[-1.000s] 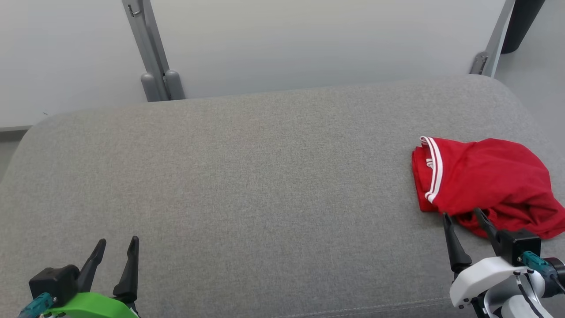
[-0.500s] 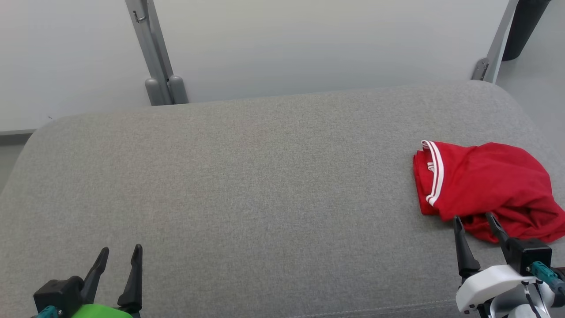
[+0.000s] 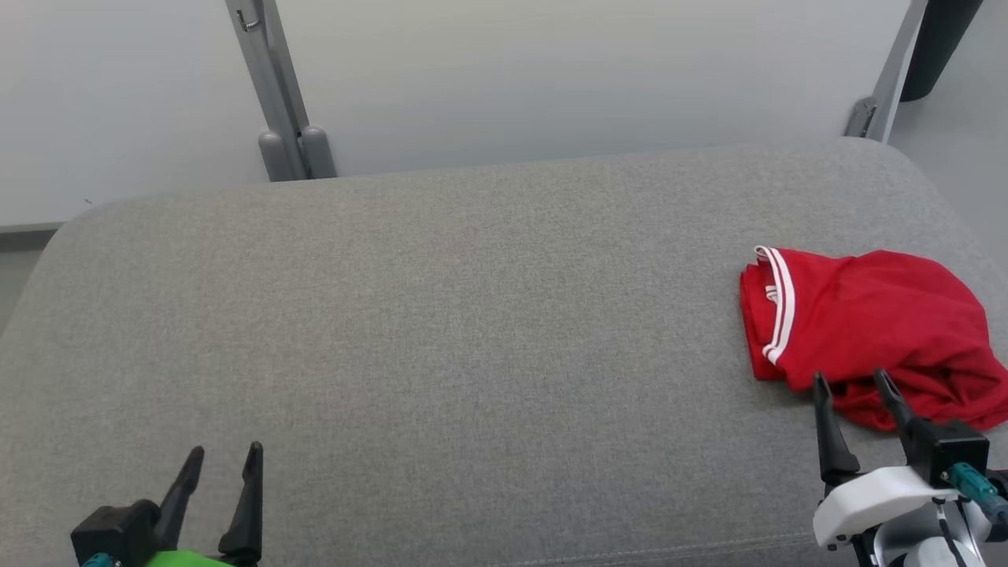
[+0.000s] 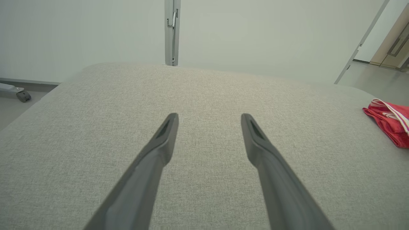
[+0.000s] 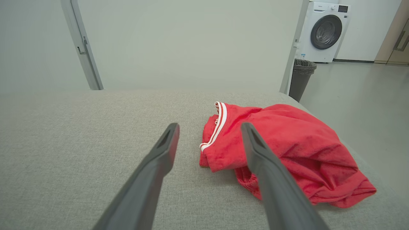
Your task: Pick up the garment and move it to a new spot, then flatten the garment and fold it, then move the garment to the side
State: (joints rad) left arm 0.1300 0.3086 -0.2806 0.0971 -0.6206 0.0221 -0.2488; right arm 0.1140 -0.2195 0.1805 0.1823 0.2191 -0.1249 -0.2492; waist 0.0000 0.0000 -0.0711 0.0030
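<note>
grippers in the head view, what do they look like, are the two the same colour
Both have two long, dark, tapering fingers with a slot-like recess near each tip, on a black block with a teal connector. The left gripper sits on a bright green shell; the right gripper on a white one with dark lines.

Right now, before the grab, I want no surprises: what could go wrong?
The garment lies bunched by the right edge of the cushion; a nudge from the open right claw might push it off. It is crumpled in layers, so the claw may pinch just one fold and lift it lopsided. The left claw is far off, so it likely can't help quickly.
</note>
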